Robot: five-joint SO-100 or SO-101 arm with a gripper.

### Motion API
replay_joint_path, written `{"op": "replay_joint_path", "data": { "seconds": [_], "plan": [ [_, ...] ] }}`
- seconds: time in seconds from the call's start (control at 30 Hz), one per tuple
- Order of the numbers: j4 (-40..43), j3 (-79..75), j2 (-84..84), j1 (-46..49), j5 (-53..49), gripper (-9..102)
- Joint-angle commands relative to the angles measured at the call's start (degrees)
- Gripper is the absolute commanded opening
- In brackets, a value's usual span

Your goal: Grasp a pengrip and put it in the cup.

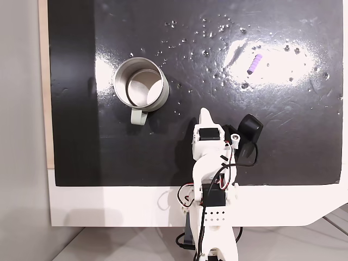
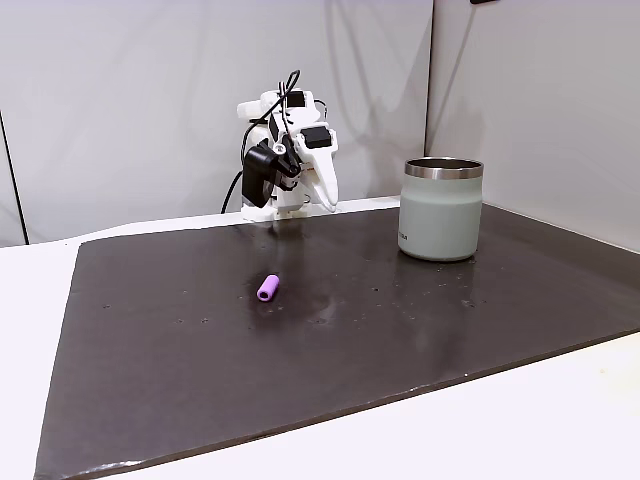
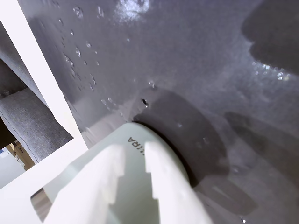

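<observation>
Black and glossy, the mat (image 1: 272,141) covers most of the white table (image 1: 109,206) in a fixed view looking down, speckled with small shiny specks (image 1: 209,32) near its far edge. The cup (image 1: 141,84) stands upright on the left part of the mat, its pale inside open to the camera and its whitish handle (image 1: 138,116) pointing toward the arm's side. The pengrip (image 1: 254,63) lies well apart from it on the right, in a bright patch of glare, tilted on the mat with nothing touching it. The white arm (image 1: 209,179) is folded at the near edge, the gripper (image 1: 204,115) pointing out over the mat between cup and pengrip, holding nothing. In a fixed view from the opposite side, low across the table, the pengrip (image 2: 268,288) rests on its side near the middle of the mat (image 2: 300,350), the cup (image 2: 440,209) stands to the right nearer the back, and the arm (image 2: 285,150) sits hunched at the far edge with its gripper (image 2: 328,200) aimed down, tip close above the mat. In the wrist view, the two white fingers (image 3: 163,182) rise from the bottom edge with only a narrow slit between them, so the jaws are nearly closed on nothing; beyond them shows the grey-green wall of the cup (image 3: 121,135) with dark lettering, standing on the mat (image 3: 187,56).
</observation>
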Motion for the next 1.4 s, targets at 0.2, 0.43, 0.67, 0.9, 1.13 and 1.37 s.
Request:
{"op": "replay_joint_path", "data": {
  "seconds": [0.2,0.43,0.67,0.9,1.13,1.37],
  "plan": [
    [-1.7,-0.4,0.6,-0.1,-0.7,0],
    [5.1,-4.7,0.7,5.5,-15.3,0],
    [22.6,-14.8,0.6,14.4,-41.8,0],
    [30.3,-22.7,-4.1,23.5,-55.4,0],
    [24.9,-30.7,-18.4,29.9,-66.3,0],
    [17.3,-44.6,-42.5,31.1,-68.2,0]
  ]
}}
